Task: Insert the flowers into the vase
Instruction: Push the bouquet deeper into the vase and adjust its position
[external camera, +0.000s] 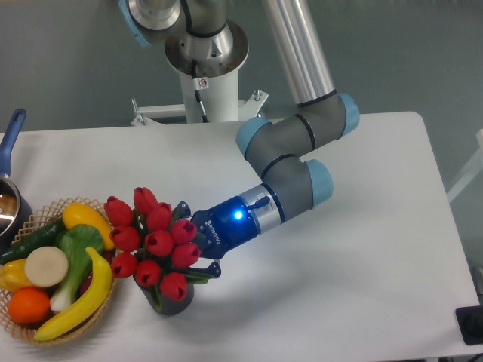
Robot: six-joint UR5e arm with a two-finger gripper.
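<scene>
The flowers (155, 240), a tight bunch of glossy red tulips with dark green stems, sit in the lower left of the frame, with the heads tilted toward the upper left. The stems run down into the mouth of the vase (175, 303), a small dark grey ribbed cylinder that stands upright on the white tabletop (339, 302) directly below the bunch. Only the lower front part of the vase is visible; the blooms cover its rim.

The claw (198, 249) reaches in from the right at a downward slant and meets the bunch at its right side, level with the stems and leaves. Dark finger parts show above and below the stems, so the claw appears closed on the flowers, though the blooms hide the contact points. A blue light glows on the wrist body behind the claw.

A woven basket (113, 290) of toy fruit and vegetables stands just left of the vase, its rim beside the vase wall. A blue-handled pot (10, 136) sits at the left frame edge, partly cut off.
</scene>
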